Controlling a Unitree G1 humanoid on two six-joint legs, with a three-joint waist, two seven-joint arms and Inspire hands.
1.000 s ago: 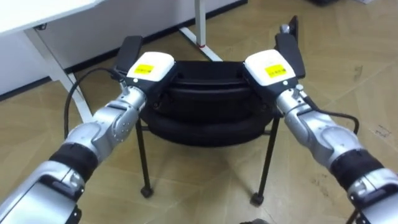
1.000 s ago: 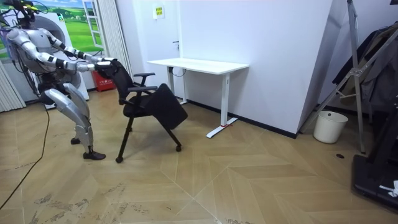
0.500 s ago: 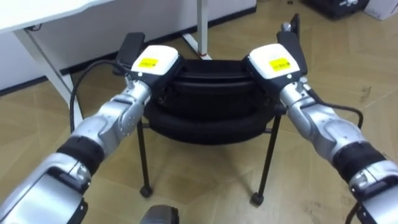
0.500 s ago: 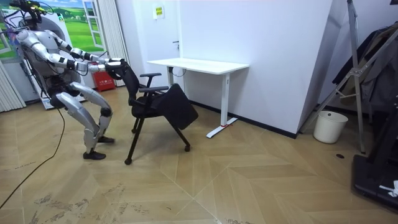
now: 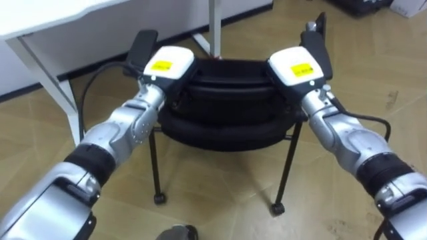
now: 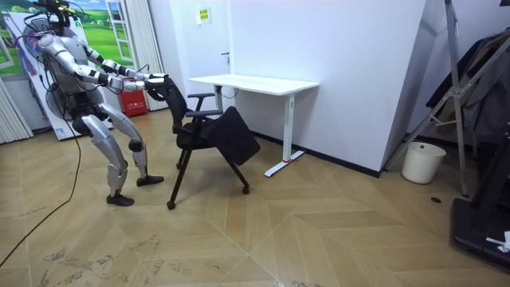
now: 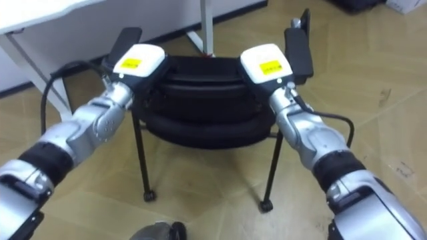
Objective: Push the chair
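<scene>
I am looking down at my left hand (image 5: 163, 65) and right hand (image 5: 298, 65), each lying on an upper corner of the chair (image 5: 227, 100) back, level and equally near. I cannot tell whether they are clasping or only pressing. The chair is sitting straight ahead, its back running crosswise: black padded fabric on thin metal legs (image 5: 154, 163). Beyond it a white desk (image 5: 40, 17) is standing.

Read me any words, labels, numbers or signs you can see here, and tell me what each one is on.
Yellow sticker on the back of the left hand: dark print, too blurred to read.
Yellow sticker on the back of the right hand: too blurred to read.
Yellow sign on the wall: too small to read.
</scene>
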